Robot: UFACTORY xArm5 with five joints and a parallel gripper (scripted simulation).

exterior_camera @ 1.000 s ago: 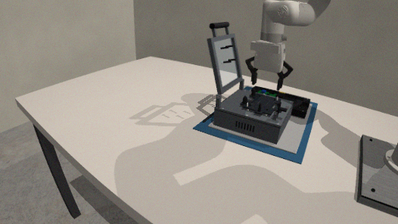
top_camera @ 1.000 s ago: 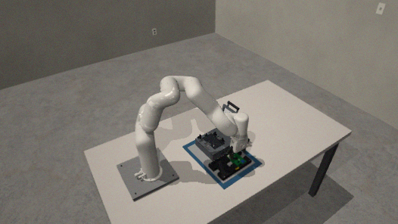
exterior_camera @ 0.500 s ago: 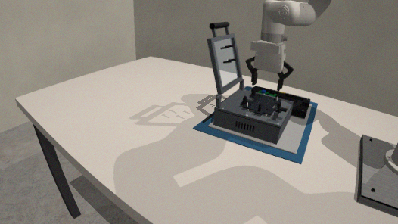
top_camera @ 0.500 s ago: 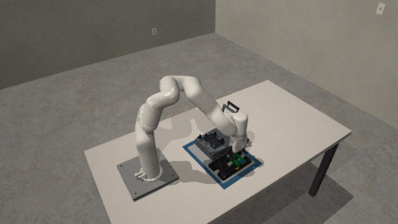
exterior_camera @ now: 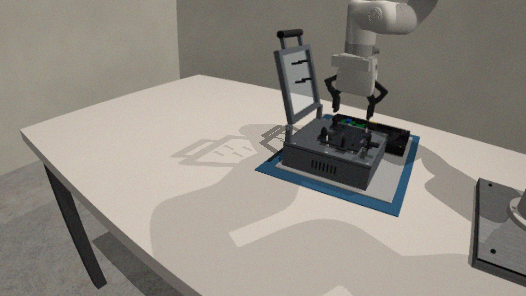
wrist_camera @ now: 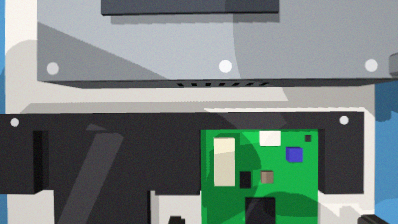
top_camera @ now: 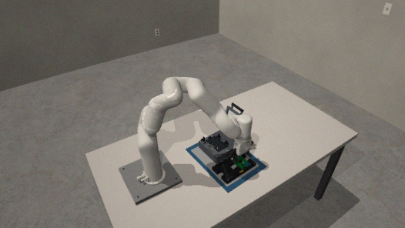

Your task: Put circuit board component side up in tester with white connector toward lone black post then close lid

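The green circuit board (top_camera: 239,161) (exterior_camera: 360,125) (wrist_camera: 307,169) lies component side up in the black tray (top_camera: 227,176) (exterior_camera: 398,144) (wrist_camera: 165,150). In the wrist view a long cream block and a small white part show near its upper edge; its lower part is cut off. My gripper (top_camera: 243,151) (exterior_camera: 353,114) (wrist_camera: 275,220) is open and empty above the board, its fingers on either side of it. The grey tester (top_camera: 209,151) (exterior_camera: 320,166) (wrist_camera: 150,55) stands beside the tray with several black posts on top. Its lid (exterior_camera: 283,85) stands open, nearly upright. The two pins are too small to make out.
A blue-edged mat (top_camera: 229,188) (exterior_camera: 407,175) (wrist_camera: 387,170) lies under tester and tray. The raised lid's handle (top_camera: 237,108) (exterior_camera: 290,33) stands up beside my wrist. The arm's base plate (top_camera: 132,181) (exterior_camera: 500,227) is on the table at the robot's side.
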